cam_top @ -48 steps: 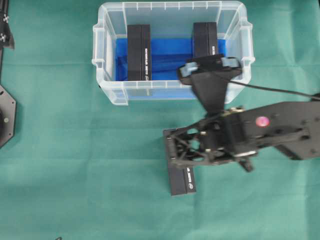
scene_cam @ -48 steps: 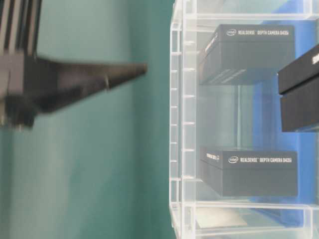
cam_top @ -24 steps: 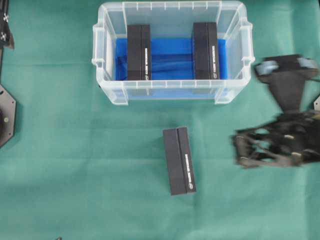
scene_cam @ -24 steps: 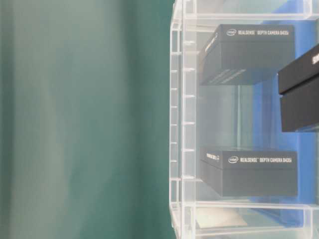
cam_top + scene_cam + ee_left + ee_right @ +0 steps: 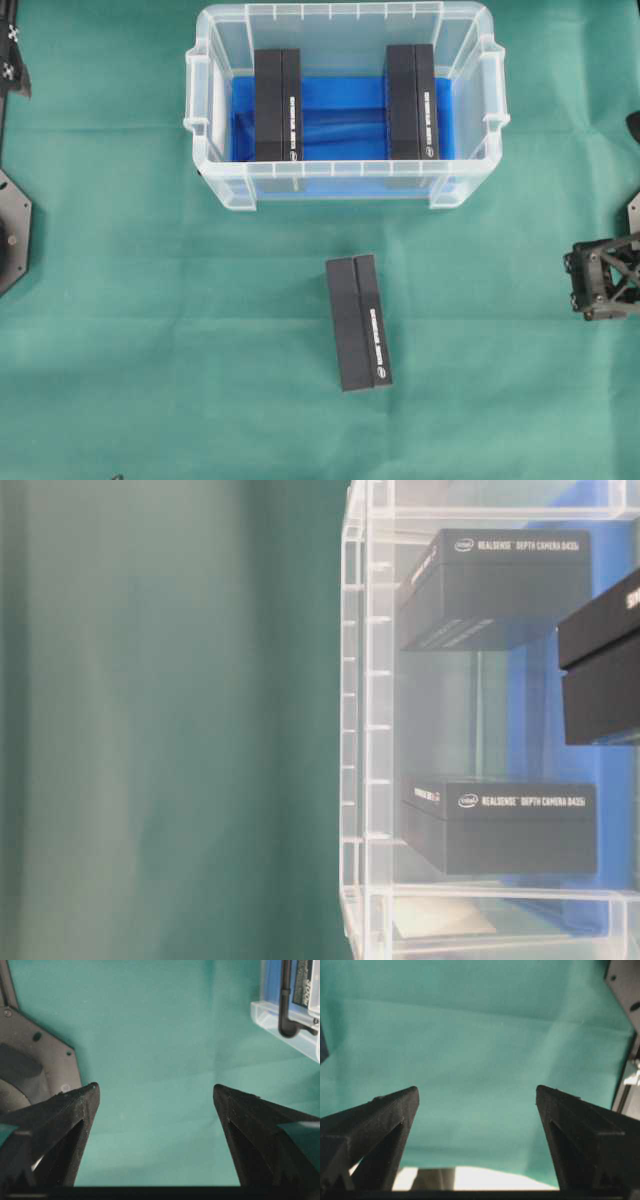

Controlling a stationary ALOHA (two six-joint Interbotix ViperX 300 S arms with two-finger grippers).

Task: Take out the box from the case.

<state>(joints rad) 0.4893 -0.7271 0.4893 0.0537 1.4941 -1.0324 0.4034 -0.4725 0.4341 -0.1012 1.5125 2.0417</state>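
While one black box [image 5: 359, 321] lies on the green tabletop [image 5: 150, 330] near the case [image 5: 345, 182], two boxes remain inside; both claws, left claw [image 5: 155, 1092] and right claw [image 5: 477, 1095], are spread and empty, so the next move needs a new reach.

Brightness: light was even and fairly bright across the green cloth [image 5: 150, 300].
Shadows: soft and faint; only a thin dark edge sat beside the black box [image 5: 358, 321] on the cloth.
Glare: pale sheen ran along the clear case's rim [image 5: 340, 12], and a washed-out white patch showed at the bottom of the right wrist view.
Focus: the overhead view was slightly soft; at table level the cloth was a blur, while the box lettering read sharp.
Close-ups: the fingers [image 5: 60, 1110] loomed dark.
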